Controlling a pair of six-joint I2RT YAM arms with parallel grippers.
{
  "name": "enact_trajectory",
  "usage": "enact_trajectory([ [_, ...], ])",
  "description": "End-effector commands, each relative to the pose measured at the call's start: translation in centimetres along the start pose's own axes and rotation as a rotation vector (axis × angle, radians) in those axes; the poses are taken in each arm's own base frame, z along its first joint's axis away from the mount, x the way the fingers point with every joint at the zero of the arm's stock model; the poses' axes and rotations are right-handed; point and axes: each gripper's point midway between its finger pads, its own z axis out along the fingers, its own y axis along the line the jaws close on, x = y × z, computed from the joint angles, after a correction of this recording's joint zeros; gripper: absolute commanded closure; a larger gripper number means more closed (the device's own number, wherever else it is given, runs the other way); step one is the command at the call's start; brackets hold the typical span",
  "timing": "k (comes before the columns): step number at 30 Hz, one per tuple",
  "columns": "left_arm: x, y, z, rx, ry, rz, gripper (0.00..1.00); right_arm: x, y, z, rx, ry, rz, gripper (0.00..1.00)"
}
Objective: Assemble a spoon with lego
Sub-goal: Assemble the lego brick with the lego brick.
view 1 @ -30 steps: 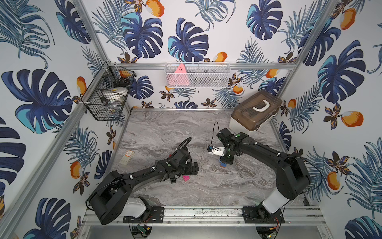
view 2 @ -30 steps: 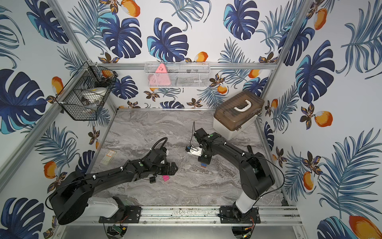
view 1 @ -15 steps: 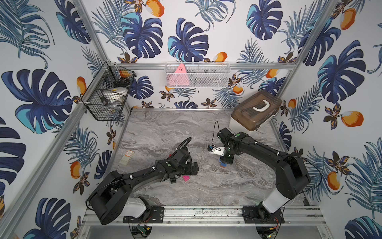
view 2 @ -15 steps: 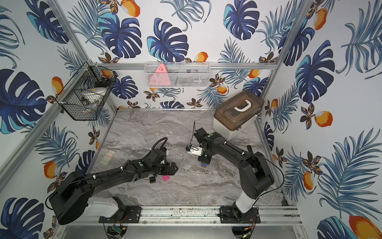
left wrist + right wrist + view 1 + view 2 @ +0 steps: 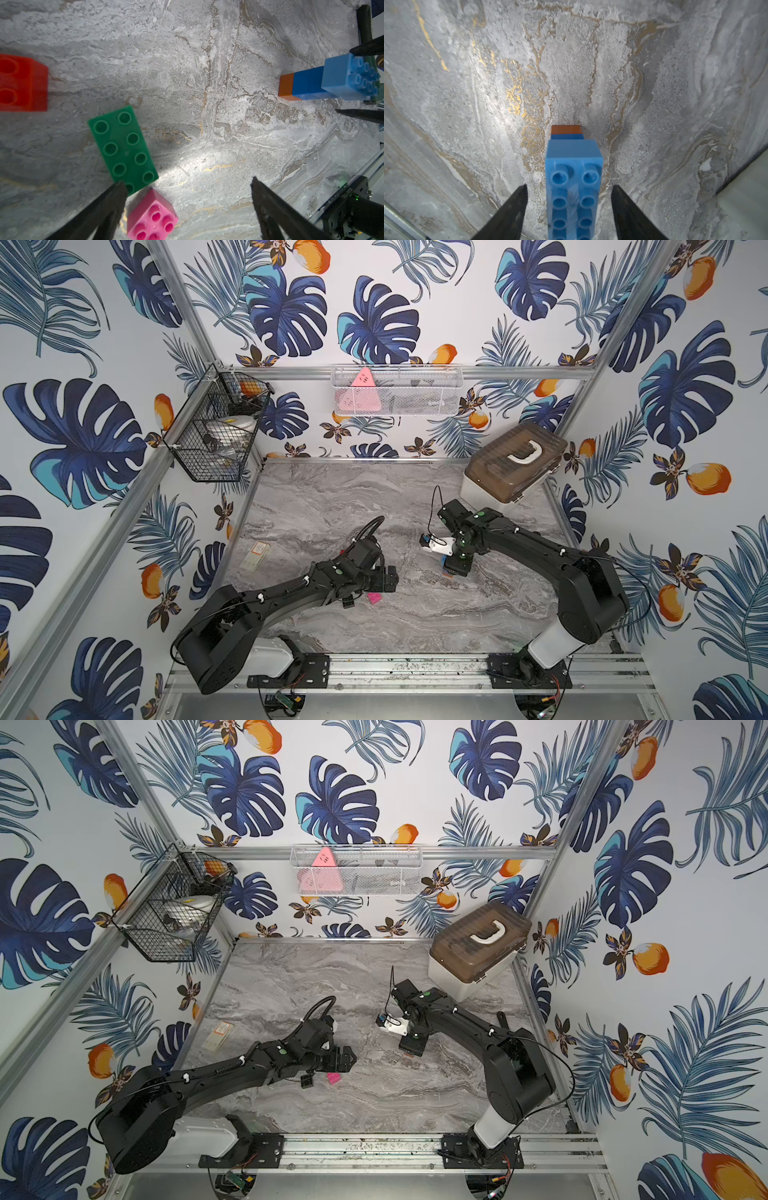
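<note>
A grey marbled counter sits inside a booth papered with blue leaves, and two black robot arms reach over it.

The right end effector points straight down over the spoon stem. The stem is a small upright tower standing on the counter. It has an orange brick at the bottom, two blue bricks on that, and a long light blue brick overhanging the top. The two fingers are spread, one on each side of the long brick, with a clear gap on both sides, and they grip nothing. The tower stands by itself, which suggests the top brick is pressed home.

The left end effector hangs low over the loose bricks, apart from the tower. Its fingers are spread wide and empty. A pink brick lies between them, seemingly lined up as the next piece to take. A green brick lies studs up just beside it, and a red brick lies farther off. A black brick rests near the pink one, half under the arm.
</note>
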Motion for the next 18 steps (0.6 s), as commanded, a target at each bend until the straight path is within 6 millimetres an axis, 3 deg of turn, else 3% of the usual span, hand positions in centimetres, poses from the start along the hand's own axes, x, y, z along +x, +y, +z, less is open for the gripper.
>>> enact_trajectory([
  [1, -0.2, 0.0, -0.2, -0.009, -0.005, 0.003, 0.01, 0.2, -1.0, 0.1, 0.057, 0.016, 0.001, 0.31],
  [7, -0.3, -0.1, -0.2, -0.009, -0.005, 0.005, 0.01, 1.1, -2.6, 0.3, 0.096, 0.046, 0.038, 0.29],
  [18, -0.2, 0.1, -0.3, -0.014, -0.003, 0.009, 0.01, 1.1, -2.4, 0.2, 0.077, 0.034, 0.053, 0.27],
])
